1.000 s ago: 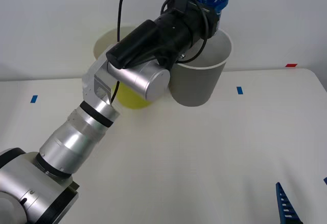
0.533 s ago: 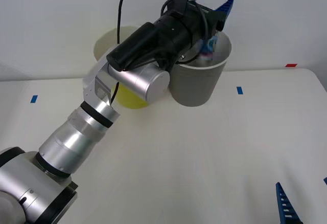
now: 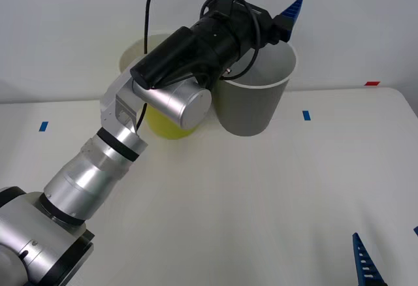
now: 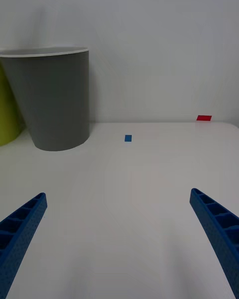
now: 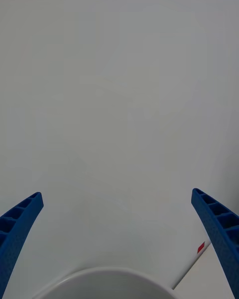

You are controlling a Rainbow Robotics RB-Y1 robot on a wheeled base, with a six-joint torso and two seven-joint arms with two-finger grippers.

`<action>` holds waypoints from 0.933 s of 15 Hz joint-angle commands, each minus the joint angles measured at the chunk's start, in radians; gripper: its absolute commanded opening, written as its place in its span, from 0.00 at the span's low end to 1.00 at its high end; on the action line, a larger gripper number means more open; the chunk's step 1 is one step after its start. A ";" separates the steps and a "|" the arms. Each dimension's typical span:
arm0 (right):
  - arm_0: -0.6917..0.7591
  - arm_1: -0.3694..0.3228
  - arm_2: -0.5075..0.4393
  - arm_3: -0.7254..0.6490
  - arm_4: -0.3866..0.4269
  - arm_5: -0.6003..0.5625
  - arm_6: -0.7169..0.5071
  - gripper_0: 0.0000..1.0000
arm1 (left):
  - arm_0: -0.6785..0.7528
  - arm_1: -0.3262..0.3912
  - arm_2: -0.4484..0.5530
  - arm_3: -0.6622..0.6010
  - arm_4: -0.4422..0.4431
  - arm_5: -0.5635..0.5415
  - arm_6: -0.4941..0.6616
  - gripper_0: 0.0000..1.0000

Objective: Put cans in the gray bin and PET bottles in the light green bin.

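Over the gray bin [image 3: 253, 96] at the far side, the left gripper [image 5: 119, 239] reaches out with fingers spread, empty; the light green bin [image 3: 160, 119] stands left. Right gripper [image 4: 118, 239] rests near, fingers spread; the can is not visible.

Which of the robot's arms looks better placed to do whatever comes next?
Hard to call. The left gripper is open above the gray bin, stretched far out. The right gripper is open low over the bare table, so probably right.
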 commanded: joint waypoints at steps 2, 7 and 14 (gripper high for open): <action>0.000 0.000 0.000 0.000 0.000 0.000 0.000 1.00 | -0.001 0.000 0.001 0.000 0.001 0.000 0.013 1.00; 0.000 0.000 0.000 0.000 0.000 0.000 0.000 1.00 | -0.027 0.029 0.053 -0.157 0.001 0.276 0.015 1.00; 0.000 0.000 0.000 0.000 0.000 0.000 0.000 1.00 | 0.021 0.142 0.129 -0.384 -0.012 0.462 0.001 1.00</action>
